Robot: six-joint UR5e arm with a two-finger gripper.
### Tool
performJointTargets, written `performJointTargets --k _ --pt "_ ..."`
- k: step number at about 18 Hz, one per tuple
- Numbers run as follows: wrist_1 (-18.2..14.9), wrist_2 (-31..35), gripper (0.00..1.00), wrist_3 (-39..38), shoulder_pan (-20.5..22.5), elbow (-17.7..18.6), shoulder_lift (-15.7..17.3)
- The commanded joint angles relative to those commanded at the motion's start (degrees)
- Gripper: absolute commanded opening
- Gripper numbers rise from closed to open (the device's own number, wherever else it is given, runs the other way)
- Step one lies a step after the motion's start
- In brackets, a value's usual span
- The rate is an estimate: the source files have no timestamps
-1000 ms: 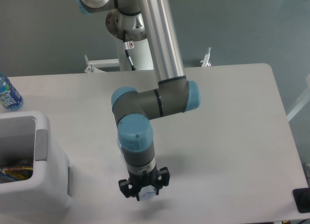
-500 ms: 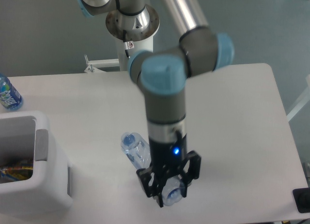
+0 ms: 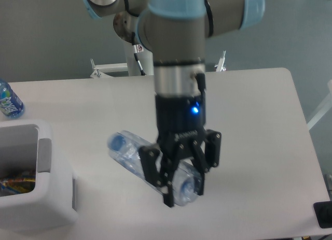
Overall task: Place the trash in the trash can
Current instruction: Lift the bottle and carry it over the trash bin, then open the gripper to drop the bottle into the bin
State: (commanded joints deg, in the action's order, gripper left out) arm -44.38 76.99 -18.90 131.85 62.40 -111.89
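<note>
At the far left edge, an upright blue-labelled bottle (image 3: pixel 9 101) stands on the bench (image 3: pixel 259 121), just behind the trash can (image 3: pixel 36 183). The trash can sits at the bench's front-left corner, a grey strip on its rim; inside, some colourful litter shows low against the left side, too dim to identify.

To the right, near the middle of the bench, the flattened clear bottle (image 3: pixel 150 165) is held in the air, lying slantwise with its blue cap end toward the upper left and its base toward the lower right. The gripper (image 3: pixel 181 172) points steeply aslant from the arm's tilted wrist, a blue light glowing on its body, and its black fingers (image 3: pixel 155 170) are closed around the bottle near the base end.

Compared with half a second ago, the gripper and bottle appear larger and higher in the view, so the bottle has been raised off the bench, and the wrist has shifted slightly. The trash can and upright bottle have not moved.
</note>
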Motion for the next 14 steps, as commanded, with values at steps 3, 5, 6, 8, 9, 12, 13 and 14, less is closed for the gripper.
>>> performJointTargets --k 3,5,6,8,9,12,13,14 --pt "0.09 0.09 0.60 0.09 -3.08 -0.17 -0.17" --pt "0.09 0.09 0.60 0.17 -5.36 -0.52 -0.61" --pt "0.09 0.09 0.60 0.18 -6.33 -0.44 -0.70" --pt "0.35 0.00 0.60 0.26 -8.35 -0.44 -0.96" --pt "1.22 0.09 0.60 0.52 -9.49 -0.44 -1.66" --pt "3.51 0.26 0.60 1.76 -13.27 -0.26 -3.86" --pt "3.60 0.35 0.60 2.11 -14.15 -0.09 -4.21" --pt "3.60 0.35 0.60 2.28 -14.68 0.09 -4.30"
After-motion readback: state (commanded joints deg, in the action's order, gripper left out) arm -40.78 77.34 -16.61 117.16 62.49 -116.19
